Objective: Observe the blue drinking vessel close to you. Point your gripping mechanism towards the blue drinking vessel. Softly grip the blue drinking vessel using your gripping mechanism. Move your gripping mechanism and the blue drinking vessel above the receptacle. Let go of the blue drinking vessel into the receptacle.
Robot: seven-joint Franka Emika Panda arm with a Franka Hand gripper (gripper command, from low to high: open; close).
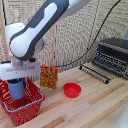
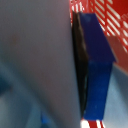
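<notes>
The blue cup (image 1: 16, 90) hangs upright in my gripper (image 1: 18, 81) at the exterior view's left, over the opening of the red mesh basket (image 1: 25, 111). Its lower part sits at or below the basket's blue-grey rim. The gripper is shut on the cup's upper part. In the wrist view the cup's wall (image 2: 35, 60) fills most of the picture, close and blurred. One blue-tipped finger (image 2: 96, 65) presses against it, and the red basket mesh (image 2: 107, 15) shows behind. The other finger is hidden.
A shallow red bowl (image 1: 72, 90) lies on the wooden table (image 1: 90, 107) to the exterior view's right of the basket. A snack box (image 1: 49, 77) stands behind them. A toaster oven (image 1: 114, 55) with its door open stands at the far right. A screen closes the back.
</notes>
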